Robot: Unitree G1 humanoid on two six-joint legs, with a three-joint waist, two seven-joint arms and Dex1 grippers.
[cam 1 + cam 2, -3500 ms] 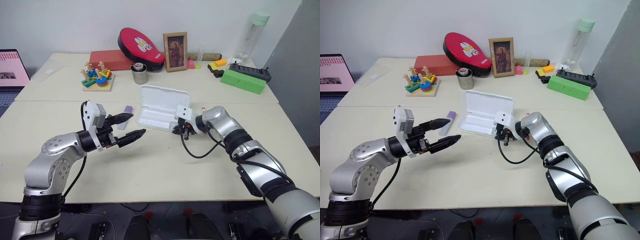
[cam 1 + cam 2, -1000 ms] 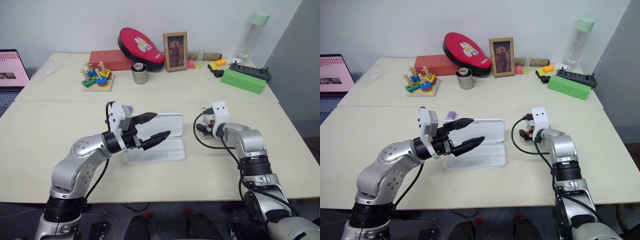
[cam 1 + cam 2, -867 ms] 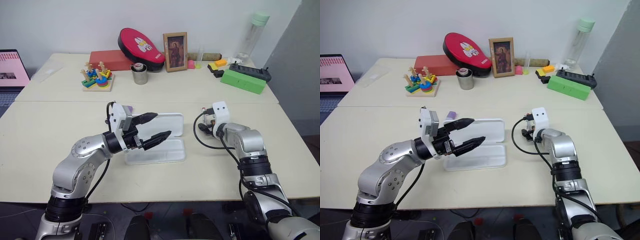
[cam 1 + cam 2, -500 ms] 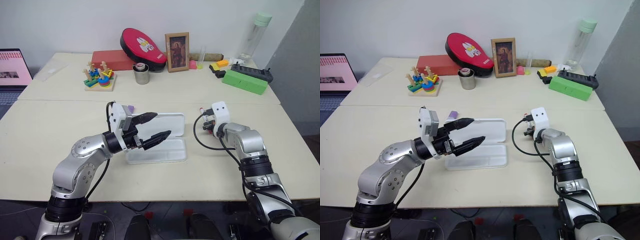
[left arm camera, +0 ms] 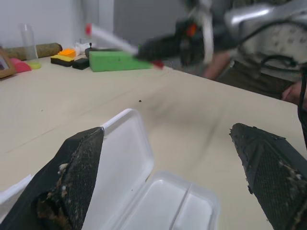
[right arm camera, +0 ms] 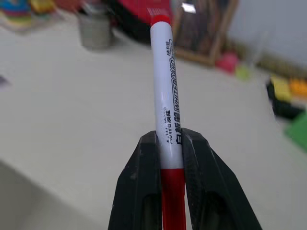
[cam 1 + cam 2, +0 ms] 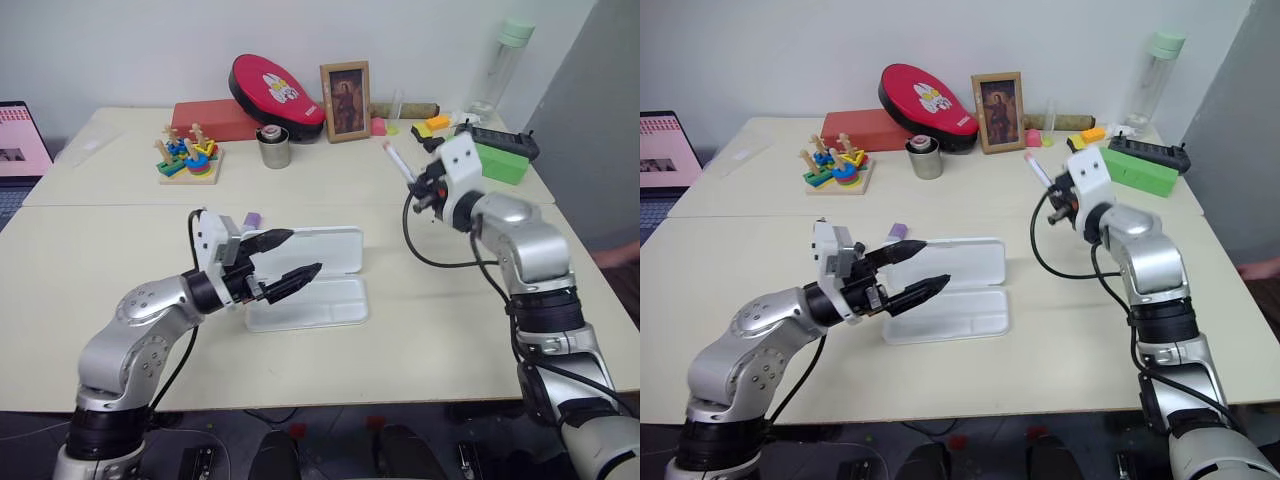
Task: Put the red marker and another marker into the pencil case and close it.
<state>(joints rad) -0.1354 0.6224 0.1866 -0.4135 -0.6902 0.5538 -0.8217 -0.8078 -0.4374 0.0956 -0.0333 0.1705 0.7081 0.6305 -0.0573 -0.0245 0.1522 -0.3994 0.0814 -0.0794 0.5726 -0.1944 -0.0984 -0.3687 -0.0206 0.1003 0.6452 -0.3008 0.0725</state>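
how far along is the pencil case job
Done: the pencil case lies open on the table. In hand: the right gripper grips the red marker, raised off the table. Left: place it inside, add the purple marker behind the open left gripper, close the lid.

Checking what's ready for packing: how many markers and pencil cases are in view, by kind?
Red marker, in the right gripper: 1
Lavender marker, on the table: 1
Pencil case, open: 1
Total: 3

The lavender marker (image 7: 252,220) sits half-hidden behind the left pincer (image 7: 296,256) — its barrel unseen.
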